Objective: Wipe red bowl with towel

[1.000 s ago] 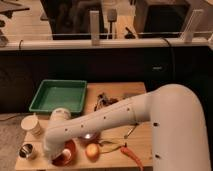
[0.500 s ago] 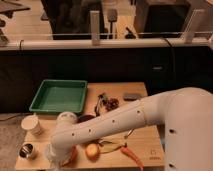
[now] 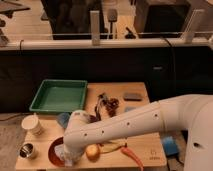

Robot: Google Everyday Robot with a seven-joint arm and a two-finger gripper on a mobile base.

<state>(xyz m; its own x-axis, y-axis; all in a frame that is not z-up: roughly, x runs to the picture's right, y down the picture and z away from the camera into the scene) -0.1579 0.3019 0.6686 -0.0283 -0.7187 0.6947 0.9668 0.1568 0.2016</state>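
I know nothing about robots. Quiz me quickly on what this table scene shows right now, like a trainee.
1. True or false: the gripper is low over the shallow reddish-orange bowl.
2. Which lies nearest the round yellow-orange fruit? A) cream paper cup B) that red bowl C) blue sponge
3. Fill in: in the picture, the rectangular green plastic tray sits toward the ____ side of the wooden table.
Key: 1 true; 2 B; 3 left.

One camera looks down at an angle from the near side of the desk [image 3: 145,149], facing across it toward the railing [image 3: 125,42] beyond, fairly close. The arm [image 3: 125,125] crosses the frame from the right. The claw [image 3: 66,156] is at lower left, over the red bowl [image 3: 52,150].
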